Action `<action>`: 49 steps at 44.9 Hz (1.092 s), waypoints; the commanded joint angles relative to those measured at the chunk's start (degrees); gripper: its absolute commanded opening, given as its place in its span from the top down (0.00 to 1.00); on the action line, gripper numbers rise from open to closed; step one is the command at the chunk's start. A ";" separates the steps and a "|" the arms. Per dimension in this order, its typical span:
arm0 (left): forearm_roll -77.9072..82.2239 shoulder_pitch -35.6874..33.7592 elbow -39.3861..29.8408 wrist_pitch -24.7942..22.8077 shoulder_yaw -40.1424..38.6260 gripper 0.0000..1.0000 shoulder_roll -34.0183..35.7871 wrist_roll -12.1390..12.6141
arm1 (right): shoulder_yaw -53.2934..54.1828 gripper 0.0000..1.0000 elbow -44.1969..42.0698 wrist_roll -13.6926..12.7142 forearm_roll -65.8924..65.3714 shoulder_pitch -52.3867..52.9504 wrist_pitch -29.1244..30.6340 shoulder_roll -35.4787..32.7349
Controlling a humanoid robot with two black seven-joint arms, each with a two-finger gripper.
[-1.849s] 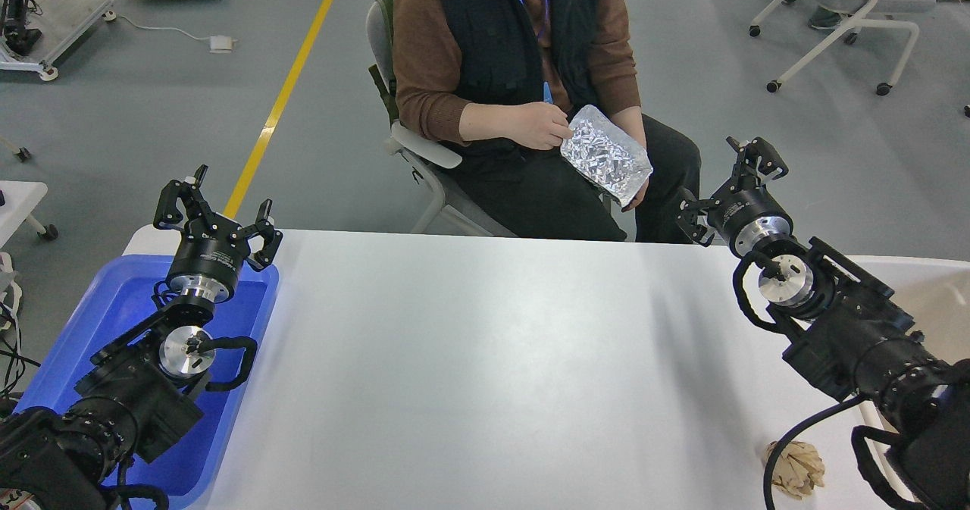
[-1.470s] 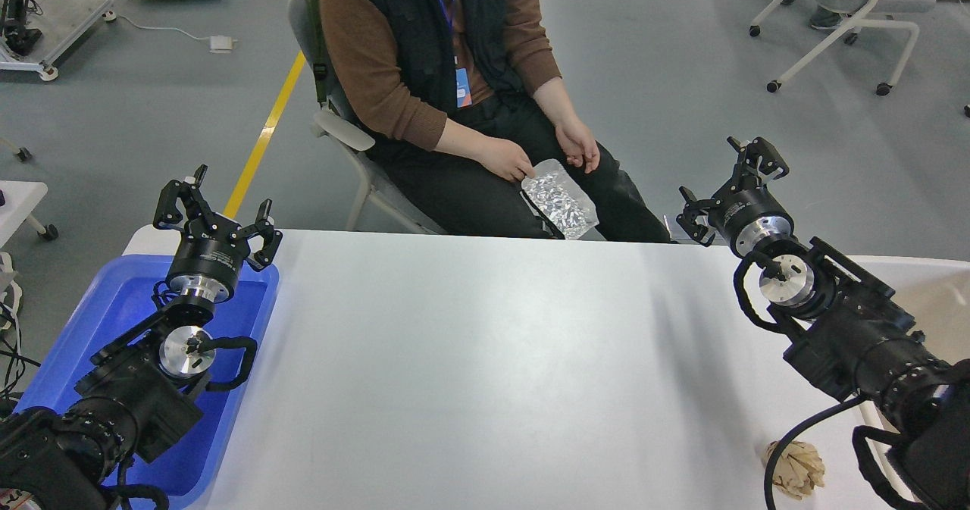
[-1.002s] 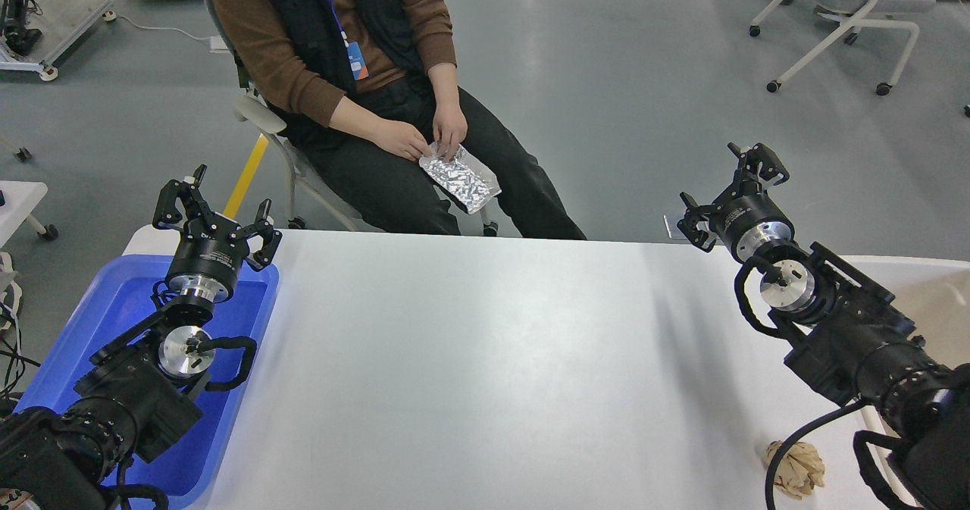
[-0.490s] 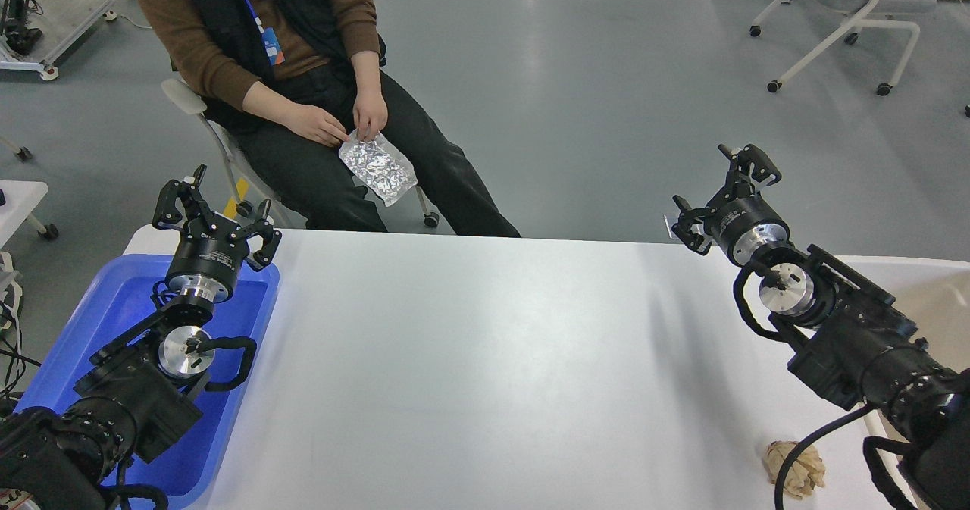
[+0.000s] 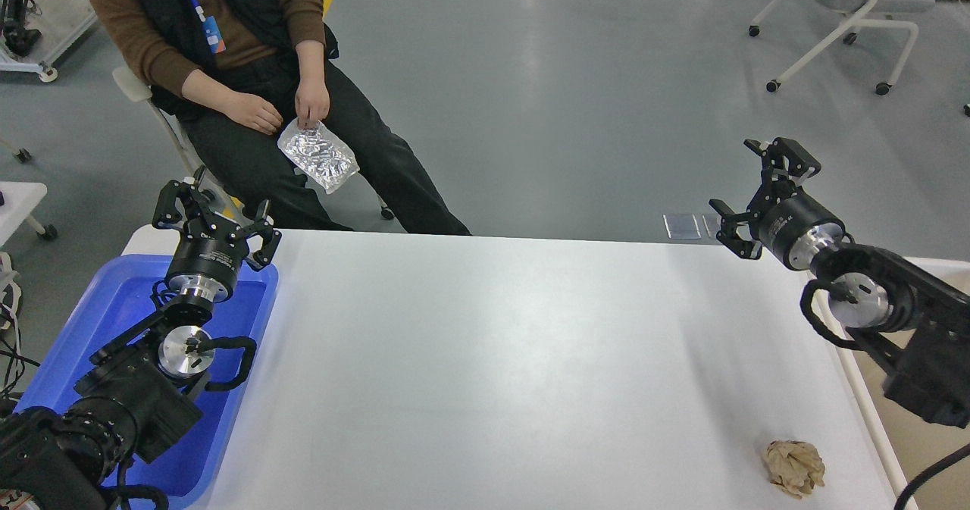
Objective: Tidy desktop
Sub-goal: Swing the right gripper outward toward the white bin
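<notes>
The desktop [image 5: 492,358] is a wide white tabletop with rounded corners. A crumpled ball of brown paper [image 5: 793,467] lies on it near the front right corner. My left gripper [image 5: 214,212] is open and empty above the far end of the blue tray [image 5: 98,320]. My right gripper [image 5: 765,192] is open and empty, raised past the table's far right edge. A seated person at the far left holds a silver foil bag [image 5: 317,154] off the table.
The blue tray stands at the table's left end under my left arm. A beige white-rimmed bin [image 5: 883,427] stands at the right edge. The person's legs [image 5: 379,184] are close to the far left edge. Office chairs stand far back right.
</notes>
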 commanded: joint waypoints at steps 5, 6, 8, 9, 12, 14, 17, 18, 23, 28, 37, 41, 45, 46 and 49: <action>0.00 0.00 0.00 -0.01 0.01 0.00 0.00 0.01 | -1.56 0.00 16.19 0.00 -6.55 -4.58 -0.17 -15.42; 0.00 0.00 -0.09 -0.01 0.01 0.00 0.00 0.01 | -1.39 0.00 16.54 0.00 -6.55 -4.75 -0.17 -15.77; 0.00 0.00 0.00 -0.01 0.01 0.00 0.00 0.01 | -1.04 0.00 16.98 0.09 -6.55 -5.19 -0.25 -16.21; 0.00 0.00 0.00 -0.01 0.01 0.00 0.00 0.01 | -0.95 0.00 17.07 0.09 -6.55 -5.28 -0.34 -16.47; 0.00 0.00 0.00 -0.01 0.01 0.00 0.00 0.01 | -0.68 0.00 17.16 0.09 -6.55 -5.98 -0.34 -17.09; 0.00 0.00 0.00 -0.01 0.01 0.00 0.00 0.01 | -0.51 0.00 17.16 0.17 -6.55 -6.69 -0.34 -17.70; 0.00 0.00 0.00 -0.01 0.01 0.00 0.00 0.01 | 0.02 0.00 17.25 0.53 -6.55 -7.48 -0.17 -18.58; 0.00 0.00 0.00 -0.01 0.01 0.00 0.00 0.01 | 0.02 0.00 17.34 0.61 -6.55 -7.74 -0.17 -18.93; 0.00 0.00 0.00 -0.01 0.01 0.00 0.00 0.01 | -0.68 0.00 18.48 1.49 -6.90 -9.15 0.01 -22.45; 0.00 0.00 0.00 -0.01 0.01 0.00 0.00 0.01 | -1.21 0.00 21.37 1.85 -10.23 -10.99 0.01 -25.61; 0.00 0.00 0.00 -0.01 0.01 0.00 0.00 0.01 | -1.21 0.00 26.56 2.28 -26.13 -14.24 -1.04 -29.04; 0.00 0.00 0.00 -0.01 0.01 0.00 0.00 0.01 | -1.21 0.00 27.18 3.34 -35.36 -16.44 -2.62 -29.31; 0.00 0.00 0.00 -0.01 0.01 0.00 0.00 0.01 | -2.08 0.00 27.97 5.01 -44.41 -18.37 -5.70 -29.40; 0.00 0.00 0.00 -0.01 0.01 0.00 0.00 0.01 | -2.61 0.00 28.23 5.36 -46.61 -18.73 -6.66 -29.48; 0.00 0.00 0.00 -0.01 0.01 0.00 0.00 0.01 | -4.98 0.00 29.02 6.59 -52.85 -19.17 -9.91 -30.27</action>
